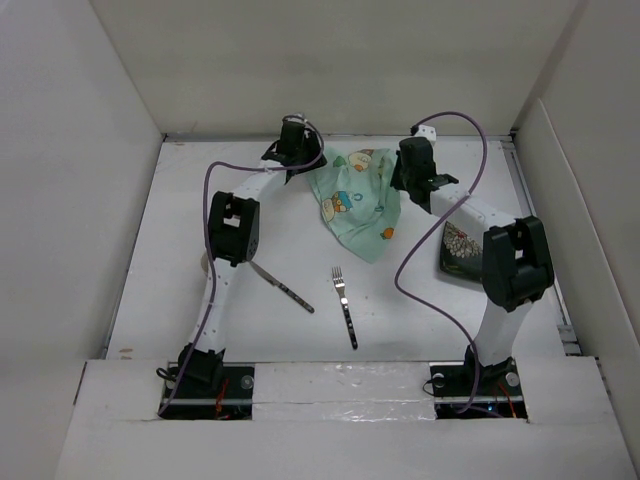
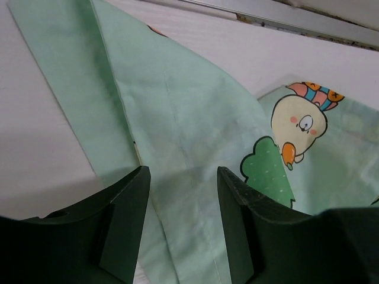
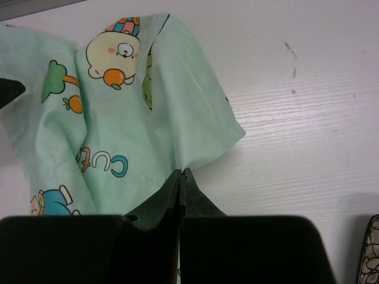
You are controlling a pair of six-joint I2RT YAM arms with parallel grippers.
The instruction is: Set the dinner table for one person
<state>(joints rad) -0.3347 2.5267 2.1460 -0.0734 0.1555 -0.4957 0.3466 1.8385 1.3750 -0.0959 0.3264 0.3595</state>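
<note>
The dinner table (image 1: 170,300) is a white surface with a mint-green cartoon-printed cloth (image 1: 358,200) lying bunched at its far middle. My left gripper (image 1: 293,152) is at the cloth's left edge. In the left wrist view that gripper (image 2: 183,204) is open, its dark fingers (image 2: 127,219) standing apart over a fold of the cloth (image 2: 177,118). My right gripper (image 1: 408,172) is at the cloth's right side. In the right wrist view it (image 3: 181,175) is shut on a pinch of the cloth (image 3: 130,112) near a corner.
A fork (image 1: 345,306) and a knife (image 1: 284,289) lie on the near middle of the table. A dark patterned plate (image 1: 458,250) sits at the right under the right arm, its rim (image 3: 372,254) in the right wrist view. White upright panels stand around the table.
</note>
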